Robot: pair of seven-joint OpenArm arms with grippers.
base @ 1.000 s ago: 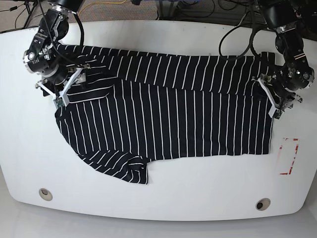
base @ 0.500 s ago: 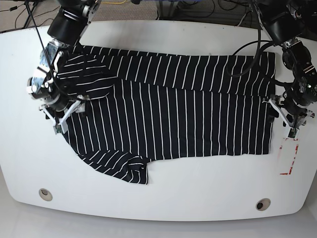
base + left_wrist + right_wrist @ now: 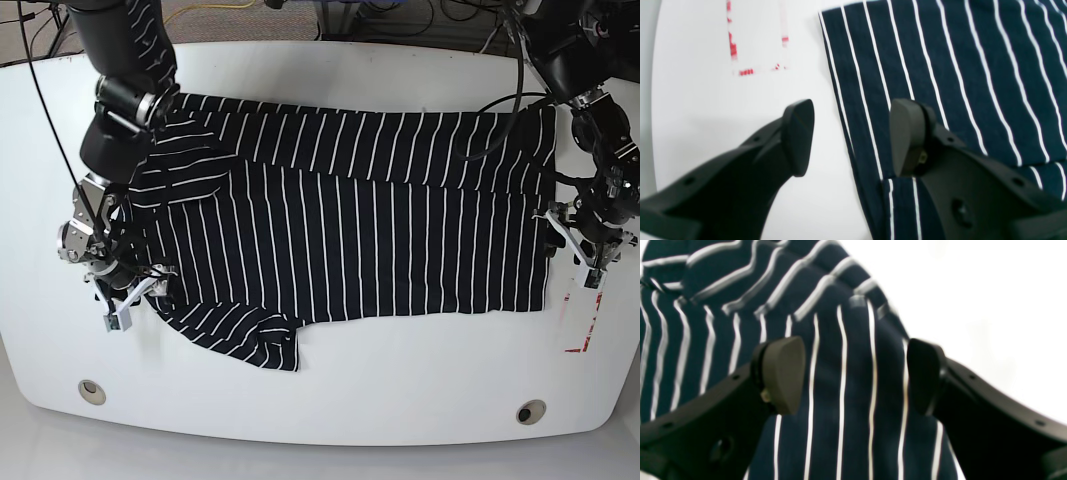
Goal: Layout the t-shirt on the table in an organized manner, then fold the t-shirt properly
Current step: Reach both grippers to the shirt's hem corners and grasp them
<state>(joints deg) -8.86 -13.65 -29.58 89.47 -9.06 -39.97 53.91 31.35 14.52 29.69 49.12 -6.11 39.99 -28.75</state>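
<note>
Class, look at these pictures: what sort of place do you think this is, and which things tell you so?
Probably a robotics lab or test workspace. A white table bears a striped t-shirt, two robot arms reach over it, and cables trail on the floor behind.

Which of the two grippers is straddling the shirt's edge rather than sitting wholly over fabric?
The left gripper: it is open, with one finger over bare table and the other over the t-shirt. The right gripper, also open, has striped fabric across its gap.
</note>
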